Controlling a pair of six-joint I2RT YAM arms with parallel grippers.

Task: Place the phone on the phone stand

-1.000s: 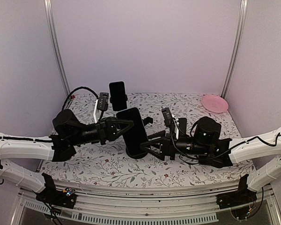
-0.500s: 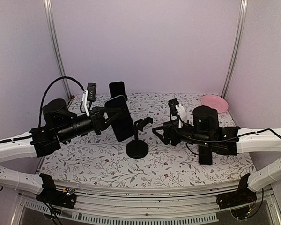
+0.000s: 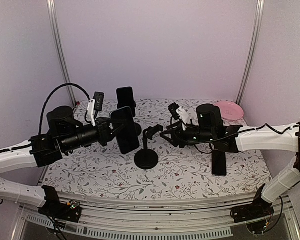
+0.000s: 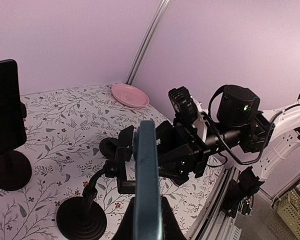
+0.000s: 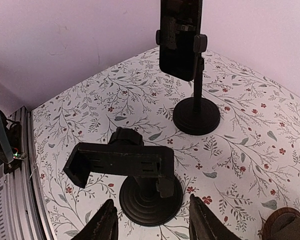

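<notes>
Left jaws clamped tight on the phone point(image 3: 125, 130), held up off the surface point(image 3: 190, 175) just left of the empty phone stand point(image 3: 146, 160); right jaws part open, empty, close to its cradle point(image 5: 121, 162) from the right; another phone point(image 5: 179, 35) sits on a second stand point(image 5: 196, 116) at back

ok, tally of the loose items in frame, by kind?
Phones: 2 (held phone, mounted phone)
Stands: 3 (empty stand, rear stand, one behind the right gripper)
Pink plate: 1
Dark flat slab, possibly a phone: 1
Total: 7
</notes>
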